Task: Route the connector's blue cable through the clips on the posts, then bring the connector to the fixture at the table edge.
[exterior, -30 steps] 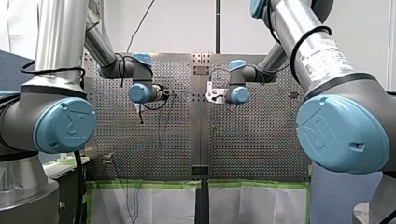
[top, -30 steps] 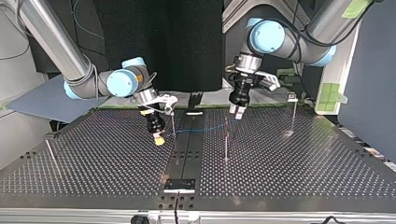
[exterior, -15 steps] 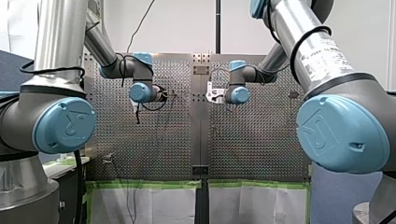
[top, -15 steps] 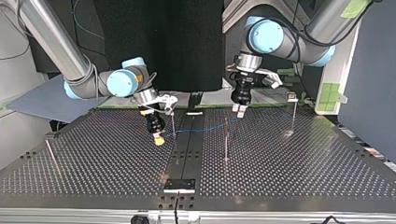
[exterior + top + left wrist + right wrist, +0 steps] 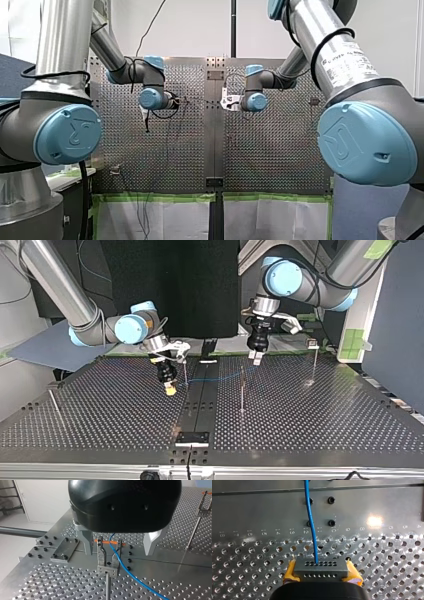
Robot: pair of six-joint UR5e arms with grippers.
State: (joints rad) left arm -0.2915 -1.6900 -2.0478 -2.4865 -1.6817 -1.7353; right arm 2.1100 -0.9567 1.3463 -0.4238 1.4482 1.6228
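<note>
White wall (image 5: 195,30) behind the far side of the perforated desk (image 5: 275,150), front view. A black pole (image 5: 233,27) stands upright against it, with a thin black cord (image 5: 152,22) hanging nearby. Green tape (image 5: 155,197) runs along the desk's near edge, white sheets (image 5: 160,220) below it.

Top view: black curtain (image 5: 170,285) at the back, dark blue panel (image 5: 395,325) at the right, grey-blue board (image 5: 40,347) at the left. Green tape squares (image 5: 354,340) on a white upright (image 5: 367,305).

Left wrist view: pale wall panel (image 5: 42,500), light floor (image 5: 12,521). Light even, soft glints on the metal.
</note>
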